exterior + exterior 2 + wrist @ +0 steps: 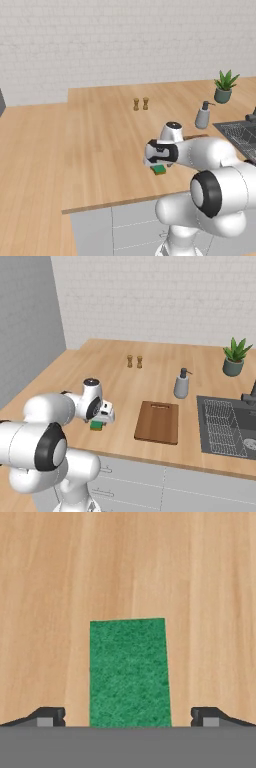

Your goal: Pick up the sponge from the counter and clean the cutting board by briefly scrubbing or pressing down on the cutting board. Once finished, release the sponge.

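The sponge point(129, 672) lies flat on the tabletop point(200, 587) directly under the pincer point(128, 718) — its long axis runs between the two fingertips, which stand apart on either side.

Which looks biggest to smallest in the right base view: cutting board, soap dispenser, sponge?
1. cutting board
2. soap dispenser
3. sponge, partly hidden under the hand

The dispenser stands farther back, so its true size is less sure.
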{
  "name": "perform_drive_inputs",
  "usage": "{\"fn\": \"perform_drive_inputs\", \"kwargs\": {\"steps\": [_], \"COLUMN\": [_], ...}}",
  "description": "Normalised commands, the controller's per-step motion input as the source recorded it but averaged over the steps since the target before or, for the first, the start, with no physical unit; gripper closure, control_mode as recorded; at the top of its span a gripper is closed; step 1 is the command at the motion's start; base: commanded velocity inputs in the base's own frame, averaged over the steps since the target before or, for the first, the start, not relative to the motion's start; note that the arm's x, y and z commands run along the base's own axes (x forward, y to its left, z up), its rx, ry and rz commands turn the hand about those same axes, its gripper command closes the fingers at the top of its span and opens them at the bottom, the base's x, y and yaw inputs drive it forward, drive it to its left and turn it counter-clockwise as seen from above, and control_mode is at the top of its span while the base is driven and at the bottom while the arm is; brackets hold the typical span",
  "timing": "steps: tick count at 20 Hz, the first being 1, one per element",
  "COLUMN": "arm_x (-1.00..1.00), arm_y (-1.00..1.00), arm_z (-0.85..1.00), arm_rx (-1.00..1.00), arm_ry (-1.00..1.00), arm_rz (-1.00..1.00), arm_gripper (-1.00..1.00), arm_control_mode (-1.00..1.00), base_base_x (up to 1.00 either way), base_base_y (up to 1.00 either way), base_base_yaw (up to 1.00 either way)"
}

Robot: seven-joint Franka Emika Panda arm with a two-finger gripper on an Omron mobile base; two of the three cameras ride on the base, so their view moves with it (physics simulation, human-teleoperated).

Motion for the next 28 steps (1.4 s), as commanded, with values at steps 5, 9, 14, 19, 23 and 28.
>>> {"fn": "perform_drive_inputs", "kwargs": {"steps": [5, 9, 14, 19, 23, 28], "arm_x": [0.11, 0.17, 0.19, 0.2, 0.16, 0.0], "arm_y": [0.0, 0.0, 0.0, 0.0, 0.03, 0.14], "arm_z": [-0.1, -0.13, -0.15, -0.18, -0.23, -0.16], "arm_rx": [0.0, 0.0, 0.0, 0.0, 0.0, 0.0], "arm_ry": [0.0, 0.0, 0.0, 0.0, 0.0, 0.0], "arm_rz": [0.0, 0.0, 0.0, 0.0, 0.0, 0.0], "arm_gripper": [-1.0, -1.0, -1.0, -1.0, 1.0, 1.0], "arm_control_mode": [-1.0, -1.0, -1.0, -1.0, -1.0, -1.0], "base_base_x": [0.0, 0.0, 0.0, 0.0, 0.0, 0.0], "base_base_y": [0.0, 0.0, 0.0, 0.0, 0.0, 0.0], "base_base_yaw": [0.0, 0.0, 0.0, 0.0, 0.0, 0.0]}}
